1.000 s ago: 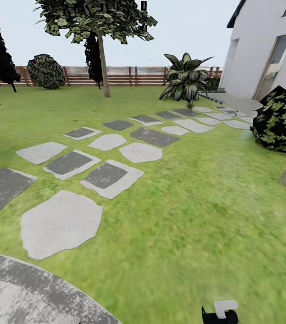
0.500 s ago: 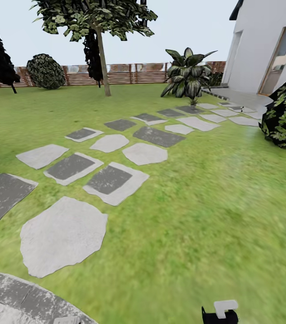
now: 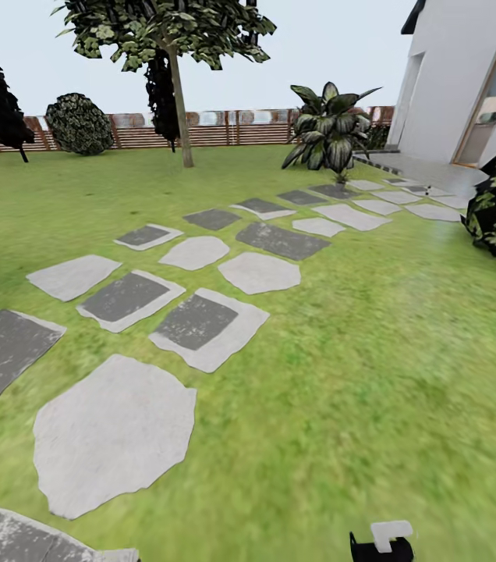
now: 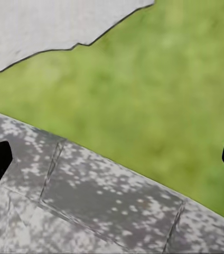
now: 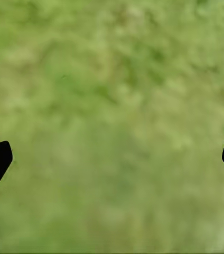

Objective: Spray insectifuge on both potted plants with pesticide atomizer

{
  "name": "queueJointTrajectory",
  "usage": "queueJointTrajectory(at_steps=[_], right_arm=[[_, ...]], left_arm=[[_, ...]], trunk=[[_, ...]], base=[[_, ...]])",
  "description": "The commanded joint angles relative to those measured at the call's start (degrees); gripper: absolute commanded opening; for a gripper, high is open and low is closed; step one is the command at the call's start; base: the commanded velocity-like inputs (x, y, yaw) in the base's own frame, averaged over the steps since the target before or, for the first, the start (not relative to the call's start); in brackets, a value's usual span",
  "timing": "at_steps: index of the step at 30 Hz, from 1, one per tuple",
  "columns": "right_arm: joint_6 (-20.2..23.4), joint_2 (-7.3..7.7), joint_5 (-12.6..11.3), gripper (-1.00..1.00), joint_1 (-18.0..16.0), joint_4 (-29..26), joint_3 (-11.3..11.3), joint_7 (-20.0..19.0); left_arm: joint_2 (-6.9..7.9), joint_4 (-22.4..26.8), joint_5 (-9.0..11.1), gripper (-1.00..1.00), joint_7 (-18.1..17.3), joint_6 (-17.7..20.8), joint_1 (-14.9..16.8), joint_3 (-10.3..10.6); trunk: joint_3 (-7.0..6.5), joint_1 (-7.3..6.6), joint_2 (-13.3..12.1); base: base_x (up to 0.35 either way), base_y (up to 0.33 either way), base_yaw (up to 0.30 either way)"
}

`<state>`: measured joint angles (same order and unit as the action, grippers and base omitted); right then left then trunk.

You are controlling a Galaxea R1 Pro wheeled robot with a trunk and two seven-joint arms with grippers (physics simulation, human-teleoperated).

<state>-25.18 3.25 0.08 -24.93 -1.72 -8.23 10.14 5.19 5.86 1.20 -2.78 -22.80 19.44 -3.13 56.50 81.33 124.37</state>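
stepping slabs [image 3: 113, 433]: about 18 | trunked trees [image 3: 176, 94]: at least 3 | round bushes [image 3: 79, 123]: 2 | fences [image 3: 224, 129]: 1 | houses [image 3: 466, 70]: 1

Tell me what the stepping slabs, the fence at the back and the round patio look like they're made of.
The stepping slabs look like matte stone, pale or dark grey with irregular edges. The fence seems to be brown wood, given its horizontal slats and posts. The patio looks like speckled grey stone or gravelly paving, with joint lines dividing it.

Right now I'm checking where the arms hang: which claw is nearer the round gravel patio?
Left. The left claw hangs right over the patio, near its edge beside the lawn. Under the right claw lies just grass.
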Motion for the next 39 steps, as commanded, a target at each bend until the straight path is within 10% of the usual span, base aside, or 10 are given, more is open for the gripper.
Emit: queueJointTrajectory(at_steps=[1,39], right_arm=[[-0.1,0.0,0.0,1.0,0.0,0.0,-0.5,0.4],[-0.1,0.0,0.1,1.0,0.0,0.0,-0.5,0.4]], left_arm=[[-0.01,-0.1,0.1,1.0,-0.3,-0.1,0.0,-0.3],[-0.01,-0.1,0.1,1.0,-0.3,-0.1,0.0,-0.3]], trunk=[[0.05,0.02,0.0],[-0.95,0.02,0.0]], base=[[0.286,0.199,0.0],[0.288,0.196,0.0]])
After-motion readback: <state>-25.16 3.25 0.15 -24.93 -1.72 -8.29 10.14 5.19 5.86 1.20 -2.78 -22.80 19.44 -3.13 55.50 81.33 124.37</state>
